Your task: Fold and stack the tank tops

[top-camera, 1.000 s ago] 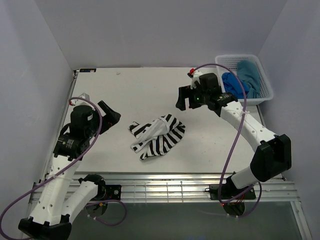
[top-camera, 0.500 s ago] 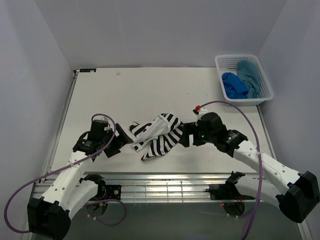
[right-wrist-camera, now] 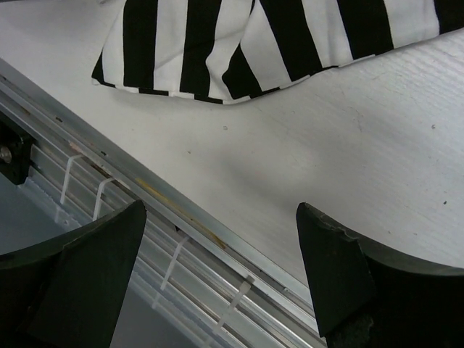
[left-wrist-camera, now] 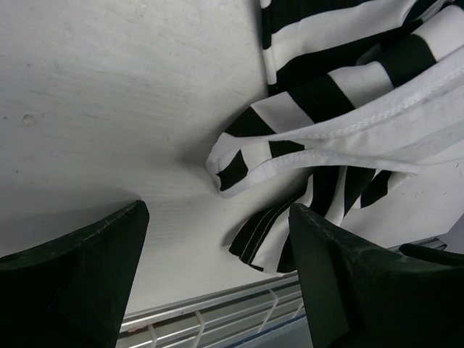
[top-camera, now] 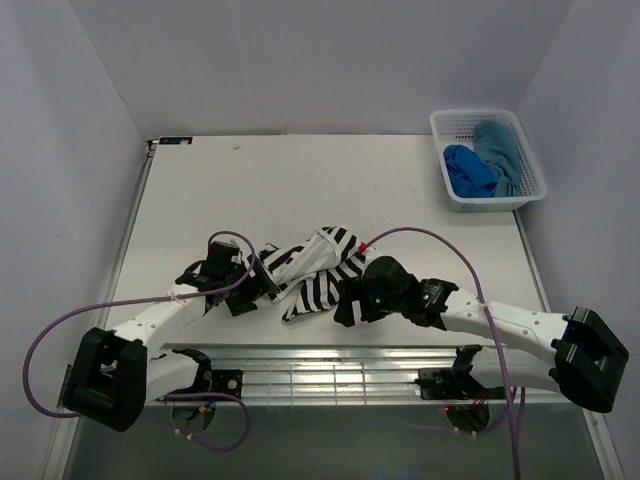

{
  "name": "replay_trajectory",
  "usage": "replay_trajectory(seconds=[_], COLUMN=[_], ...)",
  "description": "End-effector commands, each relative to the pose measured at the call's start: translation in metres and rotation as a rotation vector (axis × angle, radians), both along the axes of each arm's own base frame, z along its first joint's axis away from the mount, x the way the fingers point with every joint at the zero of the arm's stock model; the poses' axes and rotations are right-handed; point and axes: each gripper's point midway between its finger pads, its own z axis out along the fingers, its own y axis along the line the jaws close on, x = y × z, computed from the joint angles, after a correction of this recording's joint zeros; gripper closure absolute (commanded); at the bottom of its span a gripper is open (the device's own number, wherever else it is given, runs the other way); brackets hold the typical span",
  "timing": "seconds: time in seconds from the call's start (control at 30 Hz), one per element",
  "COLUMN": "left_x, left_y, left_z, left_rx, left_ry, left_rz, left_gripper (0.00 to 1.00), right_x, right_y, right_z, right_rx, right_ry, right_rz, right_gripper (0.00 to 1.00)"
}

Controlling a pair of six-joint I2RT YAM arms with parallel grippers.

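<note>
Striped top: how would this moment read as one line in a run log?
striped tank top: crumpled, unfolded, on table | left claw: open, low at its left edge | right claw: open, low at its near edge

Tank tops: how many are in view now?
3. The striped top lies crumpled on the table; royal blue top and teal top in the white basket, far right. More may hide under them.

Striped tank top (top-camera: 315, 268): black-and-white horizontal bands, plain white edging. Second tank top (top-camera: 468, 170): bright royal blue. Third tank top (top-camera: 498, 148): muted teal. Mesh basket (top-camera: 470, 114): white. Surface (top-camera: 300, 190): off-white. Arms (top-camera: 505, 322): white, black joints. Cables (top-camera: 415, 230): purple.
</note>
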Motion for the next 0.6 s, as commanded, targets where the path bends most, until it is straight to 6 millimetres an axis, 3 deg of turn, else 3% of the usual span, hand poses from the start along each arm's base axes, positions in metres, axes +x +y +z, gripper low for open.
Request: replay_trajectory(seconds=[0.0, 0.17, 0.3, 0.37, 0.4, 0.43, 0.57], left_x=[0.013, 0.016, 0.020, 0.022, 0.026, 0.027, 0.038], left_y=[-0.005, -0.013, -0.014, -0.016, -0.017, -0.016, -0.003], left_z=[-0.001, -0.013, -0.022, -0.024, -0.022, -0.021, -0.007], left_rx=[-0.011, -0.026, -0.004, -0.002, 0.001, 0.011, 0.080], left_ry=[-0.072, -0.066, -0.046, -0.046, -0.061, -0.059, -0.124], left_rz=[-0.013, -0.032, -0.038, -0.051, -0.065, -0.061, -0.011], left_gripper=[0.12, 0.18, 0.35, 0.58, 0.75, 1.00, 1.00], right_x=[0.005, 0.004, 0.007, 0.010, 0.011, 0.014, 0.026], right_y=[0.019, 0.018, 0.011, 0.006, 0.008, 0.006, 0.006], right_z=[0.004, -0.011, -0.020, -0.027, -0.024, -0.028, -0.029], right_rx=[0.032, -0.045, -0.066, -0.103, -0.098, -0.120, -0.127], right_ry=[-0.038, -0.018, 0.024, 0.036, 0.041, 0.039, 0.049], right_rz=[-0.014, -0.028, -0.138, -0.179, -0.195, -0.216, -0.320], right_gripper=[0.10, 0.10, 0.10, 0.10, 0.10, 0.10, 0.10])
